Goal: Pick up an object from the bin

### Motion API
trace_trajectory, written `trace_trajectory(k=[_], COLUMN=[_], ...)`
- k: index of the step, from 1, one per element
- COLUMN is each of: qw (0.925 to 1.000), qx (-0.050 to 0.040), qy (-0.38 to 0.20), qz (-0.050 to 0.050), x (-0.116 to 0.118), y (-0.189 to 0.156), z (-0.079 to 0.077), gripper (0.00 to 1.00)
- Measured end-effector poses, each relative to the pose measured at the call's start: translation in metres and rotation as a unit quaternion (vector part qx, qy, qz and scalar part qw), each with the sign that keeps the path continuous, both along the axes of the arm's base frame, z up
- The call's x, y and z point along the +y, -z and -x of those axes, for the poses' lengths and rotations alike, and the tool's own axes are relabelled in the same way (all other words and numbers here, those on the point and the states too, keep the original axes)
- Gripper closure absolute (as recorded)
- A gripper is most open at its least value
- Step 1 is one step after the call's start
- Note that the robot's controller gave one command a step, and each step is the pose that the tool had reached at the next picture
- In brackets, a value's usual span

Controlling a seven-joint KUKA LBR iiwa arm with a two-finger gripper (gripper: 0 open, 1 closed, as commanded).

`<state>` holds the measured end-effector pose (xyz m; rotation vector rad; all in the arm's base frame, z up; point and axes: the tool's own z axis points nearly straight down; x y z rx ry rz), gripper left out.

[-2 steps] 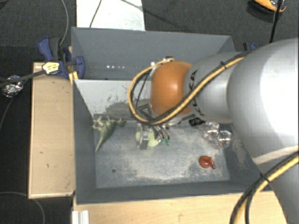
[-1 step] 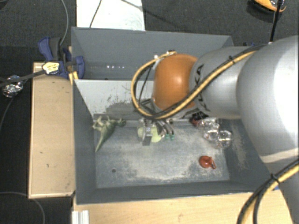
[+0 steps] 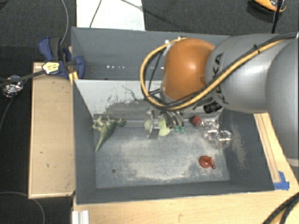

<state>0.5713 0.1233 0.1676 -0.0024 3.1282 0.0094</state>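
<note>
Leftmost, a green toy figure (image 3: pixel 106 125), long-tailed like a lizard, lies near the left wall of the bin (image 3: pixel 140 169), well apart from everything else. Toward the middle, close to the back wall, the end effector (image 3: pixel 157 128) is down at the bin floor, right against a small pale yellow-green lump (image 3: pixel 165 130). Whether it is spread, pressed together or pinching that lump I cannot tell, because the orange wrist cover (image 3: pixel 187 69) looms over it.

Just right of the lump sits a tiny green bit (image 3: pixel 180 129), then a small red piece (image 3: pixel 196 121) and a clear glassy thing (image 3: pixel 216 135). A round red thing (image 3: pixel 205 162) lies nearer the front.

The lump looks light and rounded, probably plastic or rubber, so I judge it apt to roll or squirt sideways. It is best taken low and centred across its narrow width, clear of the green bit.
</note>
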Motion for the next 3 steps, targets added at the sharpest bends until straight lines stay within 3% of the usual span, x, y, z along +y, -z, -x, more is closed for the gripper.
trace_trajectory(k=[2,3], qw=[1.0000,0.9999], qx=[0.0000,-0.0025], qy=[0.001,0.013], qz=[0.000,-0.001], x=[0.000,0.000], y=[0.000,-0.140], z=[0.000,-0.005], gripper=[1.00,1.00])
